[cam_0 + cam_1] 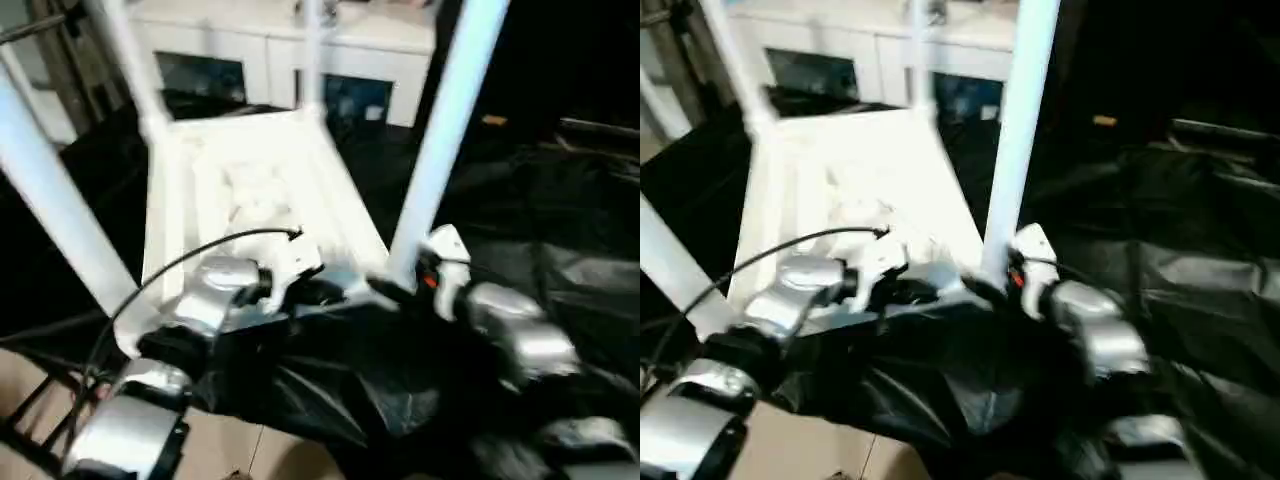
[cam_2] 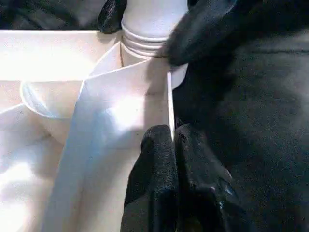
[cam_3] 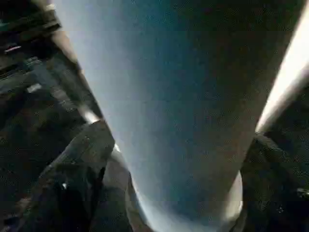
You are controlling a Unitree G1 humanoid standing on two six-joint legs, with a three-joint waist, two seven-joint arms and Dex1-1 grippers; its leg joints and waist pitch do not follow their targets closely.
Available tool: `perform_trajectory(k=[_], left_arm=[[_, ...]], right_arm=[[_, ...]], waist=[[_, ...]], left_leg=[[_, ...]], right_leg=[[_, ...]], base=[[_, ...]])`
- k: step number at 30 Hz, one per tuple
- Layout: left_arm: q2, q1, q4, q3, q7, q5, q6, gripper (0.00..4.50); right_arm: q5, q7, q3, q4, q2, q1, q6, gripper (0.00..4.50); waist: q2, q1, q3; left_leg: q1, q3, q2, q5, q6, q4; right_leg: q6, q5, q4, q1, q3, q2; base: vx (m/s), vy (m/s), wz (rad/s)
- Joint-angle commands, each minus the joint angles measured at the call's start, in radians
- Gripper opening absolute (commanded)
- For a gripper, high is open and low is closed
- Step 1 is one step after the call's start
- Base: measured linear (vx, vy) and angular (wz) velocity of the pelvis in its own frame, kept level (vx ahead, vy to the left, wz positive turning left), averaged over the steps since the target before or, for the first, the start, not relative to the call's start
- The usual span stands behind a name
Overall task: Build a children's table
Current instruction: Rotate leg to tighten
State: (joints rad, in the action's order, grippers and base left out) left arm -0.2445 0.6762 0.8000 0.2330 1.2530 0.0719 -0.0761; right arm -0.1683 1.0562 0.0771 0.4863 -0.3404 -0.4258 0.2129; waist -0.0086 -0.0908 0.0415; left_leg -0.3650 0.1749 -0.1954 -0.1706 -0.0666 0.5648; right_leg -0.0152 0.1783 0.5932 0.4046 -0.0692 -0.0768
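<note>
The white tabletop (image 1: 250, 190) lies upside down, ribbed side up, with four white legs standing in its corner sockets. The near right leg (image 1: 440, 140) rises beside my right gripper (image 1: 405, 285), whose black fingers (image 3: 72, 179) flank its base, open and standing apart from the tube (image 3: 174, 96). My left gripper (image 2: 171, 137) is shut on the tabletop's thin rim wall (image 2: 170, 106), close to that same corner socket (image 2: 149, 34). The near left leg (image 1: 50, 200) and two far legs (image 1: 130, 60) stand tilted.
A white cabinet with glass doors (image 1: 280, 50) stands behind the table. Crumpled black sheeting (image 1: 540, 220) covers the ground to the right and front. Tan floor (image 1: 230, 450) shows at the near left. A black cable (image 1: 180, 260) arcs over my left forearm.
</note>
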Motion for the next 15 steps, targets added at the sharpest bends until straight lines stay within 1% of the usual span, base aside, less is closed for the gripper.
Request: perform_trajectory(k=[1,2,3,4,5,6,7,8,9,10,11,12,13,14,15], left_arm=[[0.018,0.016,-0.006,0.035,0.033,-0.003,-0.028,0.00],[0.012,0.018,0.002,0.035,0.052,-0.006,-0.036,0.00],[0.008,0.020,0.007,0.033,0.067,-0.009,-0.042,0.00],[0.006,0.023,0.013,0.031,0.074,-0.011,-0.044,0.00],[0.002,0.028,0.019,0.027,0.081,-0.014,-0.046,0.00],[-0.001,0.033,0.026,0.024,0.087,-0.017,-0.048,0.00],[-0.003,0.036,0.030,0.024,0.093,-0.020,-0.051,0.00],[-0.006,0.038,0.033,0.024,0.099,-0.022,-0.054,0.00],[-0.007,0.040,0.036,0.024,0.102,-0.023,-0.055,0.00],[-0.008,0.042,0.040,0.025,0.105,-0.023,-0.058,0.00],[-0.009,0.043,0.043,0.025,0.106,-0.022,-0.060,0.00],[-0.009,0.045,0.047,0.025,0.108,-0.020,-0.064,0.00],[-0.009,0.045,0.049,0.025,0.108,-0.019,-0.065,0.00],[-0.008,0.046,0.051,0.022,0.108,-0.017,-0.067,0.00],[-0.009,0.044,0.051,0.021,0.108,-0.016,-0.068,0.00]], right_arm=[[-0.035,0.107,0.067,-0.037,0.012,0.010,0.007,3.80],[-0.037,0.126,0.072,-0.038,0.002,0.010,0.014,3.80],[-0.038,0.145,0.075,-0.040,-0.005,0.011,0.020,3.80],[-0.037,0.163,0.079,-0.043,-0.013,0.011,0.026,3.80],[-0.037,0.181,0.086,-0.045,-0.020,0.011,0.036,3.67],[-0.036,0.193,0.091,-0.047,-0.025,0.010,0.042,3.58],[-0.037,0.202,0.095,-0.049,-0.030,0.010,0.047,3.58],[-0.037,0.209,0.098,-0.052,-0.032,0.011,0.049,3.49],[-0.037,0.212,0.101,-0.054,-0.034,0.012,0.050,3.28],[-0.037,0.216,0.104,-0.056,-0.035,0.012,0.051,3.28],[-0.036,0.217,0.106,-0.057,-0.035,0.012,0.053,3.15],[-0.036,0.220,0.108,-0.057,-0.035,0.012,0.054,3.15],[-0.036,0.221,0.109,-0.056,-0.034,0.011,0.055,3.08],[-0.038,0.220,0.110,-0.058,-0.030,0.012,0.058,2.93],[-0.041,0.219,0.110,-0.060,-0.028,0.013,0.063,2.84]], waist=[[-0.001,-0.002,-0.061],[-0.002,-0.004,-0.060],[-0.002,-0.004,-0.059],[-0.003,-0.006,-0.056],[-0.003,-0.007,-0.056],[-0.005,-0.006,-0.054],[-0.005,-0.008,-0.054],[-0.005,-0.008,-0.055],[-0.006,-0.010,-0.055],[-0.006,-0.010,-0.055],[-0.007,-0.011,-0.058],[-0.008,-0.012,-0.058],[-0.007,-0.013,-0.059],[-0.009,-0.013,-0.060],[-0.008,-0.014,-0.060]], left_leg=[[0.007,0.001,-0.039,-0.156,0.112,-0.048],[0.009,0.001,-0.041,-0.177,0.102,-0.050],[0.010,0.001,-0.041,-0.185,0.095,-0.050],[0.011,0.001,-0.042,-0.205,0.083,-0.052],[0.013,0.000,-0.042,-0.220,0.070,-0.054],[0.013,0.001,-0.042,-0.228,0.066,-0.055],[0.013,0.000,-0.041,-0.235,0.058,-0.056],[0.012,-0.001,-0.041,-0.235,0.052,-0.056],[0.011,-0.001,-0.041,-0.228,0.051,-0.055],[0.011,-0.001,-0.041,-0.228,0.051,-0.055],[0.010,-0.001,-0.041,-0.207,0.055,-0.054],[0.009,-0.001,-0.040,-0.200,0.057,-0.053],[0.010,-0.001,-0.041,-0.188,0.060,-0.052],[0.008,0.000,-0.041,-0.178,0.063,-0.051],[0.008,0.000,-0.040,-0.170,0.068,-0.050]], right_leg=[[-0.269,0.033,-0.053,-0.059,0.042,-0.063],[-0.264,0.078,-0.057,-0.058,0.042,-0.066],[-0.261,0.097,-0.058,-0.058,0.042,-0.066],[-0.252,0.141,-0.063,-0.056,0.042,-0.066],[-0.244,0.175,-0.066,-0.055,0.043,-0.068],[-0.240,0.191,-0.067,-0.054,0.043,-0.067],[-0.231,0.218,-0.070,-0.054,0.043,-0.068],[-0.225,0.229,-0.070,-0.055,0.044,-0.069],[-0.222,0.224,-0.069,-0.055,0.045,-0.069],[-0.222,0.224,-0.069,-0.055,0.045,-0.069],[-0.221,0.198,-0.066,-0.056,0.044,-0.069],[-0.223,0.187,-0.065,-0.056,0.044,-0.068],[-0.228,0.164,-0.061,-0.056,0.044,-0.069],[-0.233,0.144,-0.059,-0.057,0.043,-0.068],[-0.237,0.132,-0.058,-0.058,0.043,-0.068]], base=[[0.000,0.000,0.00],[0.000,0.000,0.00],[0.000,0.000,0.00],[0.000,0.000,0.00],[0.000,0.000,0.00],[0.000,0.000,0.00],[0.000,0.000,0.00],[0.000,0.000,0.00],[0.000,0.000,0.00],[0.000,0.000,0.00],[0.000,0.000,0.00],[0.000,0.000,0.00],[0.000,0.000,0.00],[0.000,0.000,0.00],[0.000,0.000,0.00]])
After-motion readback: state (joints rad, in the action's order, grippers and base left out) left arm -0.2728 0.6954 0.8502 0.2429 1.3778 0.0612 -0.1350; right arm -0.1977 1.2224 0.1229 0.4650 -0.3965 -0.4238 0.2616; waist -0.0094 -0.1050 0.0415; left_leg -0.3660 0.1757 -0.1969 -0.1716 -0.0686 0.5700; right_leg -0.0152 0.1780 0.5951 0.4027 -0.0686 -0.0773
